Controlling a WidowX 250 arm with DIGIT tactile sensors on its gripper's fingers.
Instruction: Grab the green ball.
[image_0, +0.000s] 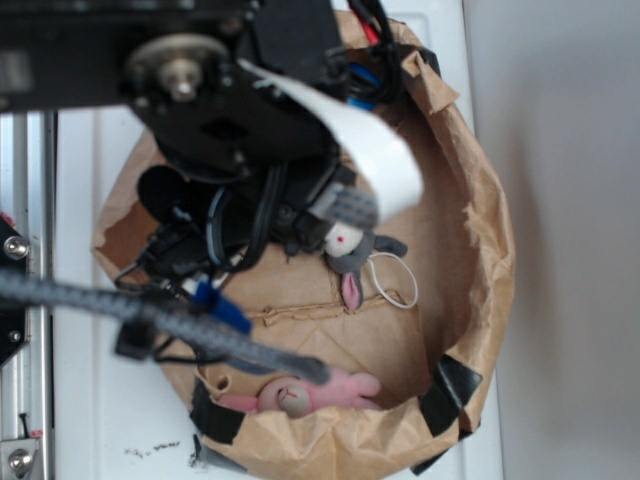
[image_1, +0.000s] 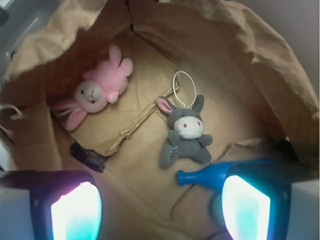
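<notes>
In the wrist view my gripper (image_1: 160, 210) is open, its two glowing fingers (image_1: 75, 212) wide apart low over the floor of a brown paper bag (image_1: 225, 60), with nothing between them. A dim greenish round patch (image_1: 216, 210) shows at the inner edge of the right finger, under the blue bottle (image_1: 205, 176). It may be the green ball, mostly hidden and too blurred to be sure. In the exterior view the arm (image_0: 230, 110) covers that spot, and no green ball shows there.
A grey plush bunny (image_1: 186, 132) with a white loop lies mid-floor, just beyond the bottle's neck. A pink plush bunny (image_1: 97, 95) lies at the far left by the bag wall. The bag's crumpled walls (image_0: 480, 250) ring everything. Black tape (image_1: 87, 156) sits on a floor fold.
</notes>
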